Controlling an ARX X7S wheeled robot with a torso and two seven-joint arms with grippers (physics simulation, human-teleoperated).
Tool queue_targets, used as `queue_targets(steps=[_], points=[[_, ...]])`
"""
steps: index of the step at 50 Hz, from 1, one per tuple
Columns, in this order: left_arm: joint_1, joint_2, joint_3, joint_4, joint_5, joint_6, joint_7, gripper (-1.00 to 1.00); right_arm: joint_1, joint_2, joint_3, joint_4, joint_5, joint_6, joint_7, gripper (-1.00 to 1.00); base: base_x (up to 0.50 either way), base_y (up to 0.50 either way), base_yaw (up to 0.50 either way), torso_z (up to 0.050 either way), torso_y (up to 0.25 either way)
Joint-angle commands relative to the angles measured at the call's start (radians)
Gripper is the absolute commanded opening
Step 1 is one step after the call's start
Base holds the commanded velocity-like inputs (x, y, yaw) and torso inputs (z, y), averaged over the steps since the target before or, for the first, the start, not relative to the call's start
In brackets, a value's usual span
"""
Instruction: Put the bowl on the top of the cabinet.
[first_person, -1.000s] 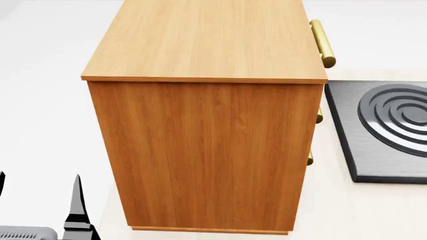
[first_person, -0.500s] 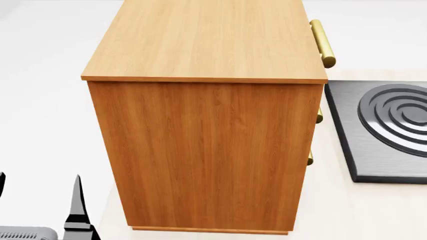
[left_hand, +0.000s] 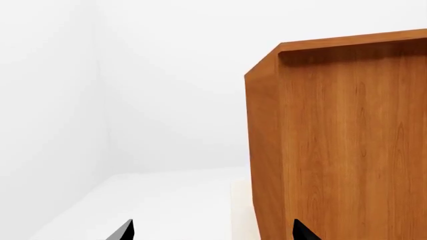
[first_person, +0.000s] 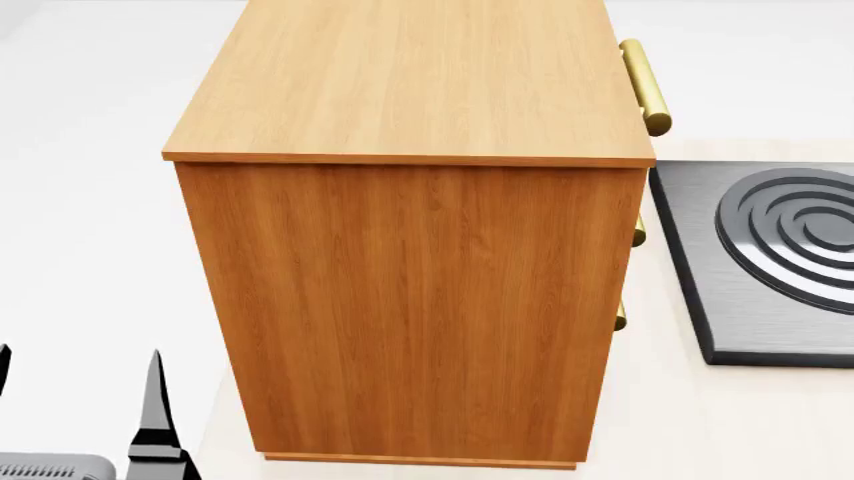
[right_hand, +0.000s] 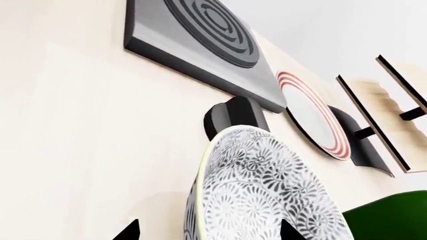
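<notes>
The bowl (right_hand: 267, 190), white with a dense grey leaf pattern, stands tilted on its edge in the right wrist view, in front of a black holder (right_hand: 230, 116). My right gripper (right_hand: 209, 231) is open, with the bowl's rim between its two black fingertips; it is out of the head view. The cabinet (first_person: 407, 300) fills the middle of the head view, orange-brown with a lighter flat top (first_person: 414, 75) that is bare. My left gripper (first_person: 78, 385) is open and holds nothing, low beside the cabinet's (left_hand: 340, 140) side. The bowl does not show in the head view.
A dark grey burner plate (first_person: 774, 255) with ring grooves lies right of the cabinet, under its brass handles (first_person: 645, 88). Past the bowl stand a white plate with red rim rings (right_hand: 313, 115), pale wooden rack panels (right_hand: 373, 117) and something green (right_hand: 393, 220). White walls (left_hand: 133, 90) lie left.
</notes>
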Motion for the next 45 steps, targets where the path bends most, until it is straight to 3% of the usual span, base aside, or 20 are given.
queue_targets(steps=[1,45], points=[[-0.002,-0.003,0.001,0.001,-0.002,-0.002,-0.003,1.0,0.005,-0.001,-0.001,0.005,0.0,-0.002,-0.001,1.0,0.0,0.0,0.0,0.0,0.0],[-0.003,-0.008,0.009,-0.009,-0.008,0.009,-0.012,1.0,0.024,-0.011,-0.02,0.042,-0.006,-0.018,-0.011,1.0,0.0,0.0,0.0,0.0,0.0]])
